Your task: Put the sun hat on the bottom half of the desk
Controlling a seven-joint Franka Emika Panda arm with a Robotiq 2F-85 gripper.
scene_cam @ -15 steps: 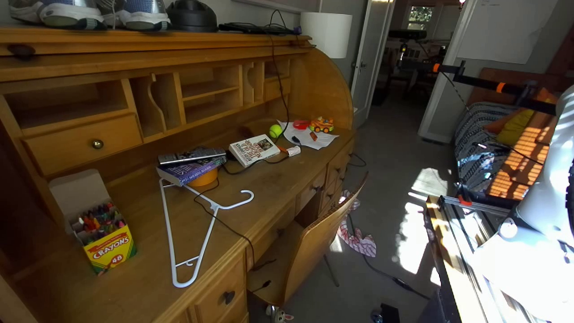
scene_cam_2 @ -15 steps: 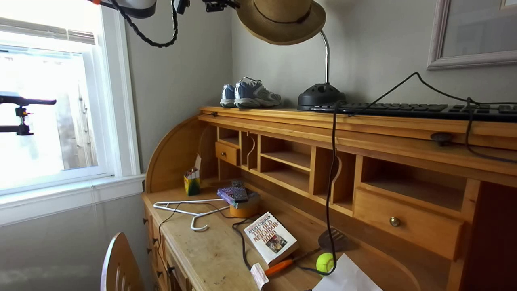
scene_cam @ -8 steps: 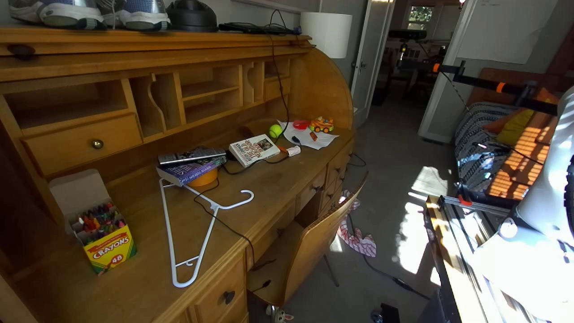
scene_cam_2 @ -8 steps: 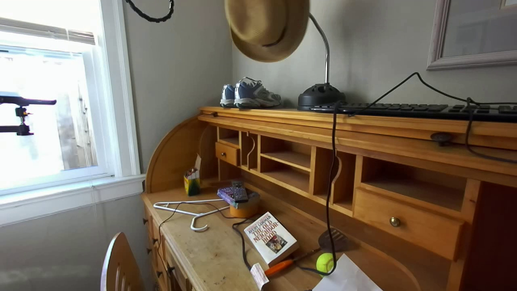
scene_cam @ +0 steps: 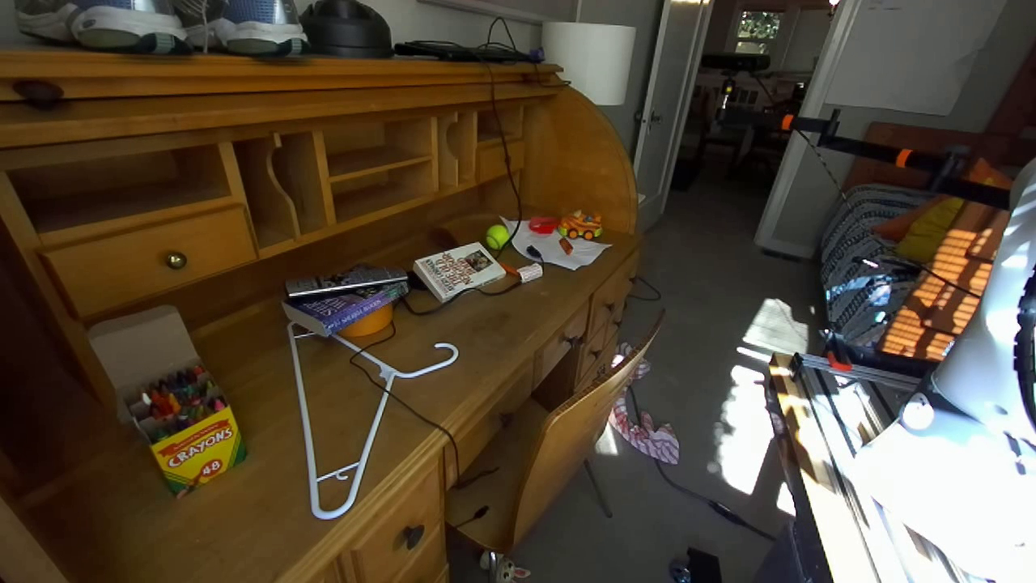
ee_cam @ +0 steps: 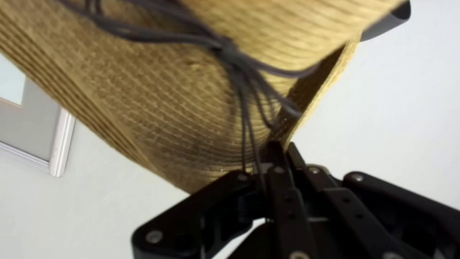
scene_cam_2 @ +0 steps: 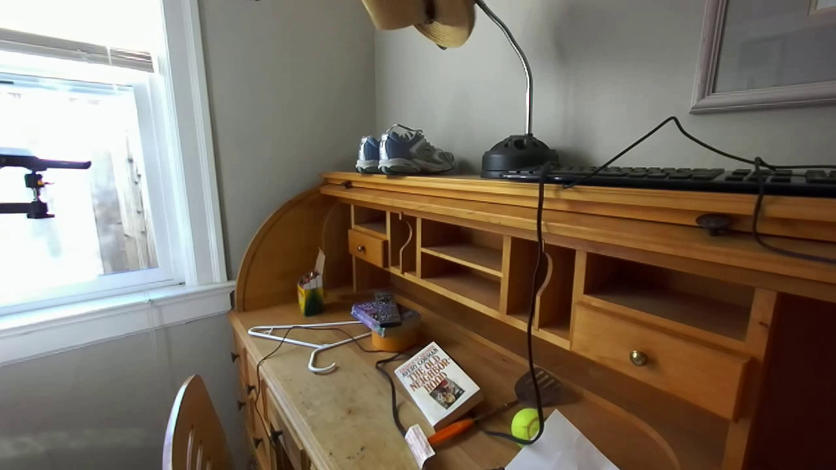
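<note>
A honey-brown roll-top desk (scene_cam: 603,154) fills much of both exterior views, with cubbyholes (scene_cam: 380,146) and small drawers (scene_cam: 121,263) along its back. Below them spreads the broad worktop (scene_cam: 486,340). At the right edge of an exterior view stands a white robot arm (scene_cam: 963,389), with floor (scene_cam: 712,275) between it and the desk. A wooden chair (scene_cam: 583,429) stands at the desk's front.

On the top shelf (scene_cam_2: 457,184) a gooseneck lamp (scene_cam_2: 528,98) rises from a black base, its neck curving up to the outline of the straw sun hat (scene_cam_2: 398,13); whether the two touch I cannot tell. The hat is in the air, above the level of the shelf and well apart from the worktop, cut off by the picture's top edge. In the wrist view its woven straw fills much of the upper part, with a dark cord (ee_cam: 228,50) knotted against it. The jaws are clenched on the edge of the brim, the straw pinched between them.

A white plastic hanger (scene_cam: 388,373) lies on the worktop. Blue-and-grey sneakers (scene_cam_2: 415,156) stand on the shelf near the lamp's base. An orange-handled spatula (scene_cam_2: 454,432) lies just beside the paperback "The Old Neighborhood" (scene_cam_2: 436,385). A crayon box (scene_cam: 198,445) stands upright, its flap raised. A toy car (scene_cam: 581,225) sits at the edge of a paper sheet (scene_cam: 558,251), a tennis ball (scene_cam: 497,236) just beside that sheet.
</note>
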